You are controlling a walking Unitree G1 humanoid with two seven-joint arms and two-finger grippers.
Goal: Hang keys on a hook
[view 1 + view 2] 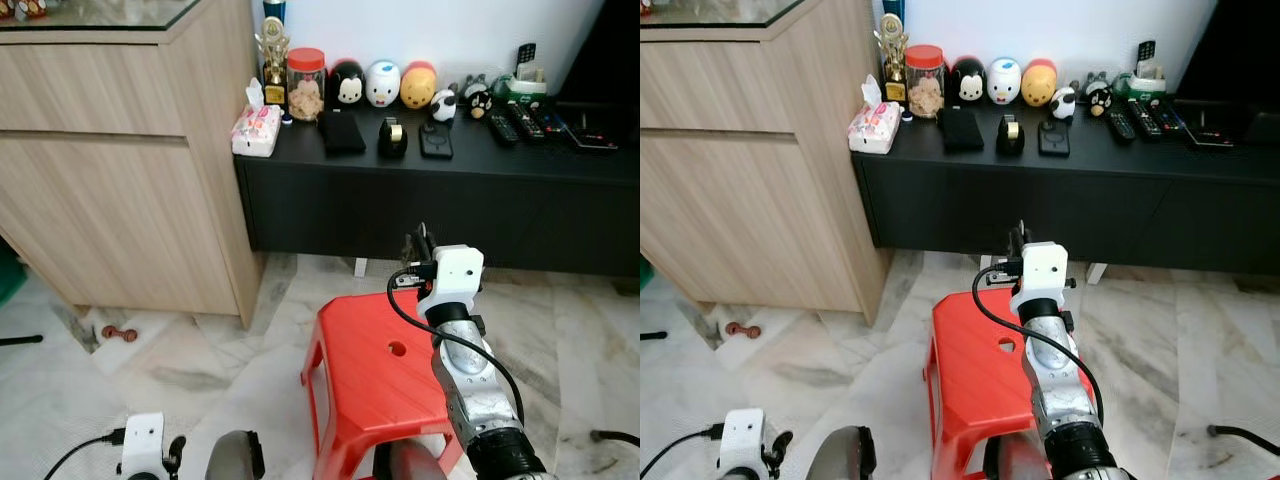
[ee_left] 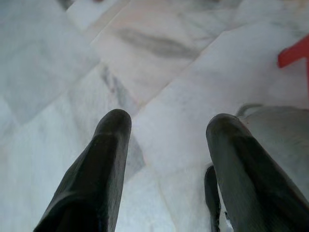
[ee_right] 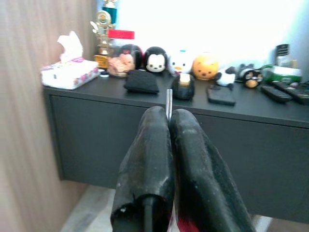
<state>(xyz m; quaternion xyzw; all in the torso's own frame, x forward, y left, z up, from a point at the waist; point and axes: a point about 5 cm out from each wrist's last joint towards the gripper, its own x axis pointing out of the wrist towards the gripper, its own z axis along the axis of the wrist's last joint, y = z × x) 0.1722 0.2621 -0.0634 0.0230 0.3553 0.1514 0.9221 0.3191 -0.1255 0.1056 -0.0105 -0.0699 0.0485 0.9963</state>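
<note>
Open air ahead of the right gripper (image 3: 168, 118) above the red stool (image 1: 365, 375), but the black cabinet (image 1: 440, 200) walls off the way forward, its top crowded with a tissue box (image 1: 256, 130), jar (image 1: 305, 84) and remotes (image 1: 515, 122), wooden cupboard (image 1: 120, 180) hemming the left.
</note>
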